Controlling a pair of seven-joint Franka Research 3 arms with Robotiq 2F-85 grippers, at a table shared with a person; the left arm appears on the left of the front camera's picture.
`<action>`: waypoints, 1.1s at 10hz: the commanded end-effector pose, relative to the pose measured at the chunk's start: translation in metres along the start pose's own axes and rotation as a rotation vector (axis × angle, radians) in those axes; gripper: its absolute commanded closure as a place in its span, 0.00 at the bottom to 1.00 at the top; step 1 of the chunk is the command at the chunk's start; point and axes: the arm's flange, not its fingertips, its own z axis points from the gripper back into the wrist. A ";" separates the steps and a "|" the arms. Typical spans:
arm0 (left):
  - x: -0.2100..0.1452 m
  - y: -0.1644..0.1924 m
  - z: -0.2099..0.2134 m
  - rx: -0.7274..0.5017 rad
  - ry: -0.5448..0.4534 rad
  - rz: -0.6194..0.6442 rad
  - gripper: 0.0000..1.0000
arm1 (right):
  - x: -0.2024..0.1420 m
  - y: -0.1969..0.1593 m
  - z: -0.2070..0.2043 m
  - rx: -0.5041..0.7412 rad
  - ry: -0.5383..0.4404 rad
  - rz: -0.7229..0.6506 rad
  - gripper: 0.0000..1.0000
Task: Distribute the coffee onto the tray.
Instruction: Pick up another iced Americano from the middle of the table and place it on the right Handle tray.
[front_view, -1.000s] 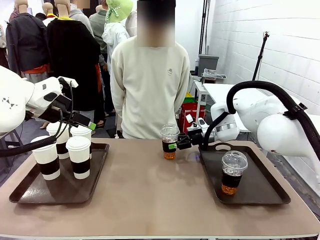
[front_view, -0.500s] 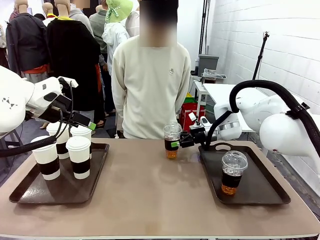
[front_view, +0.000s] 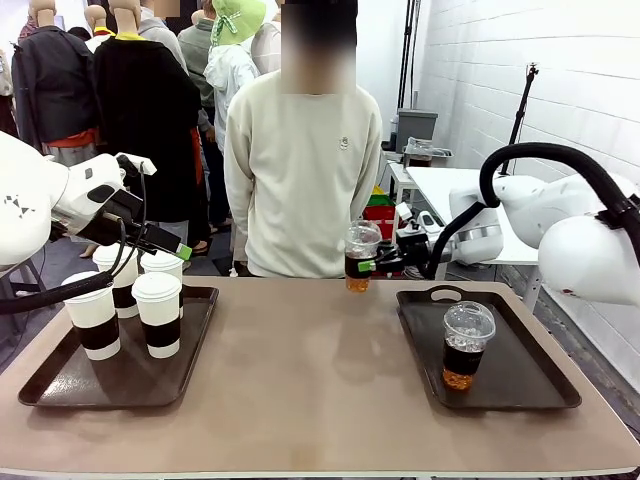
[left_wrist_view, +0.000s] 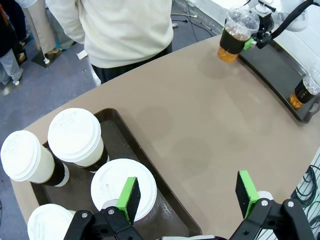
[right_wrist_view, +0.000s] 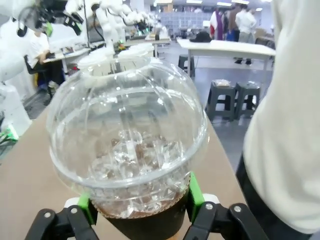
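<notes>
Right gripper lifts a clear dome-lidded iced coffee cup above the far edge of the table.

Its green pads clamp the cup's dark band, holding it upright in the air in front of a person in a cream sweater. A second dome-lidded cup stands on the right tray. Four white lidded paper cups with dark sleeves stand together on the left tray. The left gripper hovers over them, its jaws spread wide and holding nothing.
</notes>
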 end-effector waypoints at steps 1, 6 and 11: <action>-0.001 0.002 0.000 -0.004 0.002 -0.003 0.00 | 0.013 0.022 0.028 -0.021 -0.038 0.010 0.20; -0.001 0.002 0.000 -0.004 0.002 -0.003 0.00 | -0.007 0.068 0.109 -0.090 -0.007 0.033 0.20; -0.001 0.002 0.000 -0.004 0.002 -0.003 0.00 | -0.055 0.082 0.127 -0.067 0.010 0.038 0.20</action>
